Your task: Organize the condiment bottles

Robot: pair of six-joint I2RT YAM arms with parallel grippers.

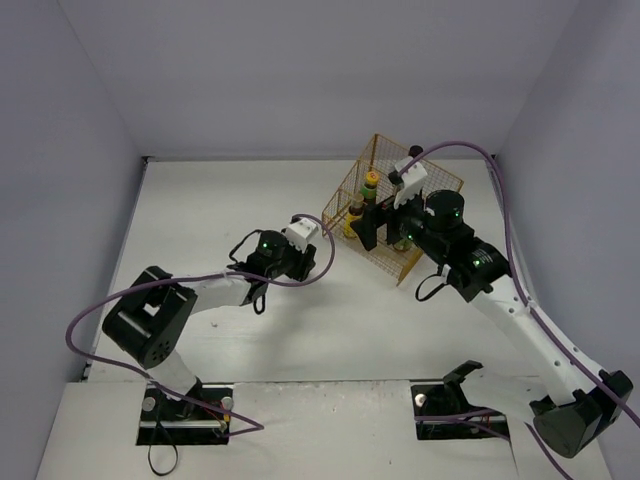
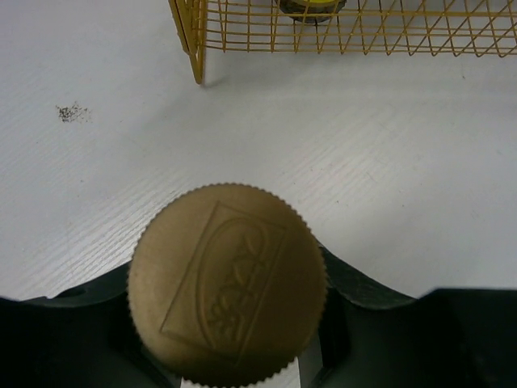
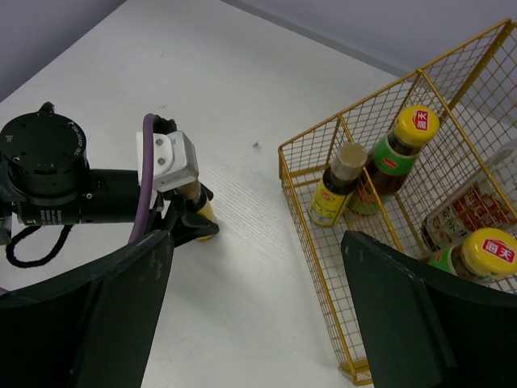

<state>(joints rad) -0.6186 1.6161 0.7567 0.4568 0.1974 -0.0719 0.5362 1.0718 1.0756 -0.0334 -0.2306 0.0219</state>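
My left gripper (image 1: 318, 240) is shut on a short yellow-label bottle (image 3: 196, 212), just left of the yellow wire basket (image 1: 432, 178). In the left wrist view its gold cap (image 2: 228, 283) fills the space between the dark fingers (image 2: 380, 323). The bottle's base is at table level. My right gripper (image 3: 258, 323) is open and empty above the basket's near-left corner. Inside the basket (image 3: 380, 267) stand a second short yellow-label bottle (image 3: 335, 187) and two dark yellow-capped bottles (image 3: 400, 149) (image 3: 477, 255). The clear bottle with the white-red label (image 3: 468, 208) stands between them.
The basket stands at the back right, close to the right wall. Its near wire wall (image 2: 339, 28) runs across the top of the left wrist view. A small dark speck patch (image 2: 71, 112) marks the white table. Purple cables loop over both arms.
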